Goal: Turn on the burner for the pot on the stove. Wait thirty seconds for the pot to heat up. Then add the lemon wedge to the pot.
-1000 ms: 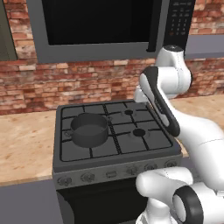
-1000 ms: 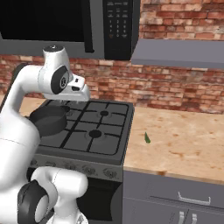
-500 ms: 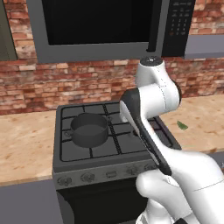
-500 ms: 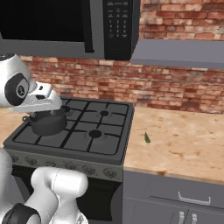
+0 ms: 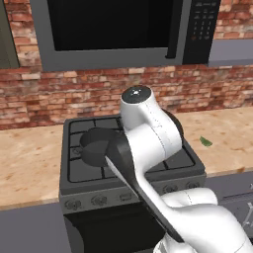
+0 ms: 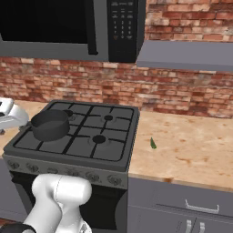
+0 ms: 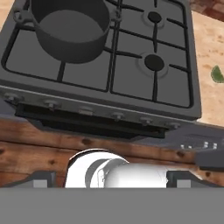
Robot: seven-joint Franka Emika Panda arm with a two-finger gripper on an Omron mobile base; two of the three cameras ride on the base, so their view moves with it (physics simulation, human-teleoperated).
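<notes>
**Arm swung left to the stove front; burner not yet lit**

Pot (image 7: 70, 30): on the stove (image 6: 77, 136), front-left grate. Lemon wedge (image 6: 153, 144): on the counter (image 6: 191, 150) right of it, untouched. Your gripper (image 7: 111, 179): jaws wide, empty, now looking down over the knobs (image 7: 117, 116). Expect knob-turning next.

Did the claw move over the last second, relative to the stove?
Yes. In the right base view it swung left, from above the stove past the pot to beyond its left edge.
</notes>
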